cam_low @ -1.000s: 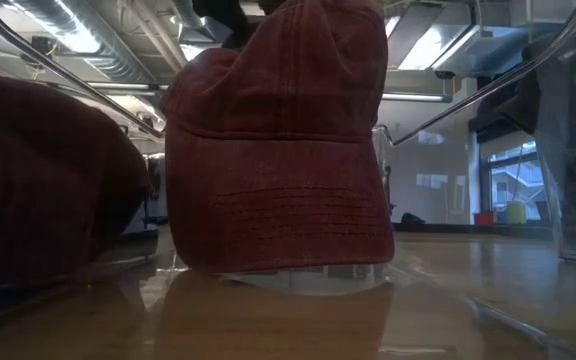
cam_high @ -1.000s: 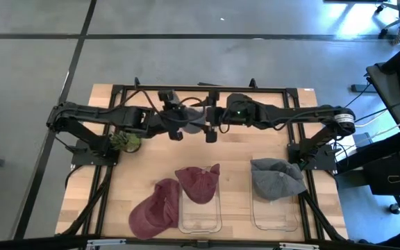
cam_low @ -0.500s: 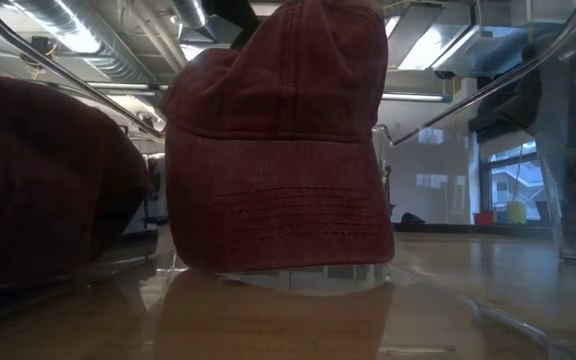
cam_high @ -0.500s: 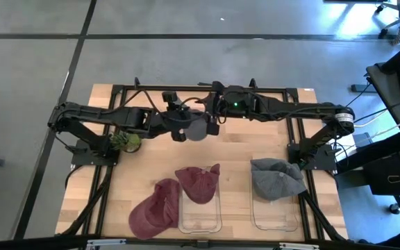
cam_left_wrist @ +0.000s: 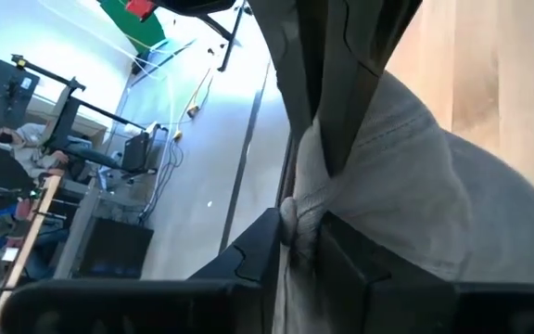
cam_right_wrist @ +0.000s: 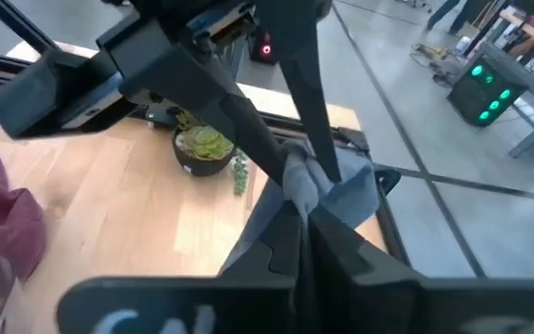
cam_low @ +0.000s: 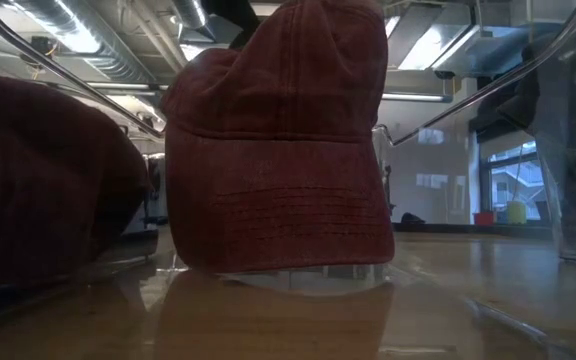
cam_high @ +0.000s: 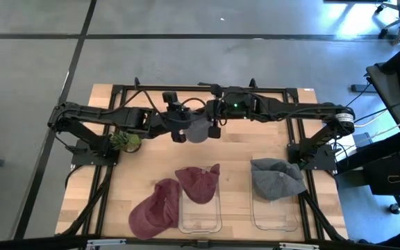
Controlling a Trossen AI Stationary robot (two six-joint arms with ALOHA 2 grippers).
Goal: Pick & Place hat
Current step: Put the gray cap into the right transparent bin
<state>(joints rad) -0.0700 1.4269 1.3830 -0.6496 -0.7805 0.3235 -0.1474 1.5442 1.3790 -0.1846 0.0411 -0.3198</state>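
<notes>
A light grey hat (cam_high: 197, 129) hangs above the table's far middle, between my two grippers. My left gripper (cam_high: 181, 128) comes in from the left and is shut on it. My right gripper (cam_high: 212, 128) comes from the right and is shut on it too. In the left wrist view the hat's crown (cam_left_wrist: 415, 204) spreads past my fingers. A red hat (cam_high: 198, 182) sits on a clear bin, and it fills the low view (cam_low: 278, 150). My left gripper pinches a bunched fold of the grey hat's cloth (cam_left_wrist: 297, 206) between its two fingers, coming level from the table's left. The hat is lifted clear of the table. My right gripper pinches a gathered bit of the same hat's edge (cam_right_wrist: 297, 178) between its two fingers, coming from the table's right, right beside the left gripper's fingers (cam_right_wrist: 248, 111). The cloth hangs slack beyond the hold.
A second red hat (cam_high: 155, 208) lies on the table near the front left. A darker grey hat (cam_high: 276, 177) rests on the right clear bin (cam_high: 273, 215). A small potted plant (cam_high: 125, 141) stands at the left. A black frame (cam_high: 200, 88) rims the table.
My right gripper has closed on the grey hat beside my left gripper. The hat has stayed lifted and now hangs between the two grippers.
</notes>
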